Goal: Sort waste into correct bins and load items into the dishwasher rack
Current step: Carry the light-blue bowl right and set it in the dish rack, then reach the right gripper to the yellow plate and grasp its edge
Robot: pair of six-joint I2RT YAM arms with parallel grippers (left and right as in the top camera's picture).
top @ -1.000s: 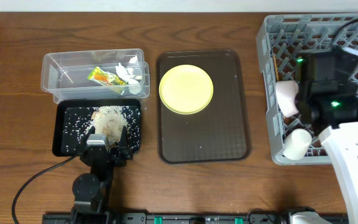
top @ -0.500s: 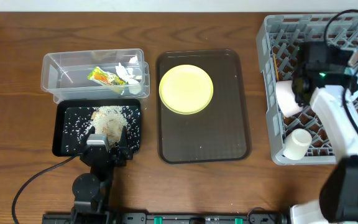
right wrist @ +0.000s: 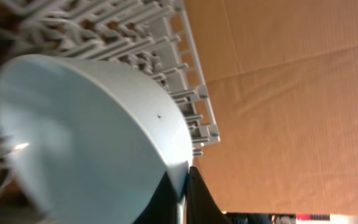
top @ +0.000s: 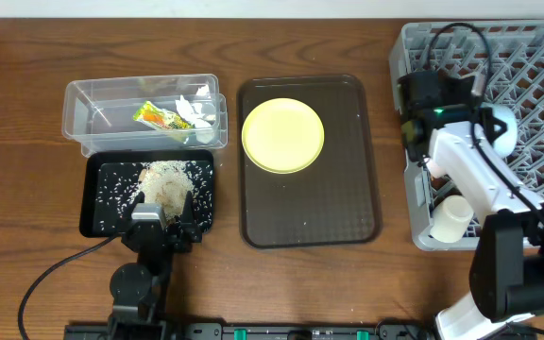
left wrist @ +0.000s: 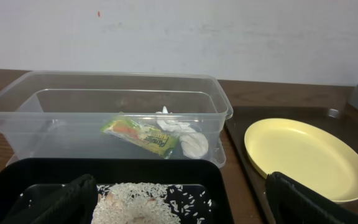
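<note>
The right arm bends over the grey peg-lattice dishwasher rack (top: 536, 66). The right gripper (right wrist: 180, 202) is pinched narrow on the rim of the smooth light blue bowl (right wrist: 86, 130), which is tipped on edge. The left gripper (left wrist: 179, 214) is raised with its jaws wide. Rice grains (left wrist: 145, 196) in the black tray (left wrist: 104, 167) lie below the jaws, the clear tub (left wrist: 73, 118) lies just beyond them, and the round yellow plate (left wrist: 300, 152) lies to their right.

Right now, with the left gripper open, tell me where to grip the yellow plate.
Pinch the yellow plate by its left rim, coming in low from the left. It lies flat on the brown tray, so likely only the upturned lip offers a hold, and the left gripper sits that side.
</note>
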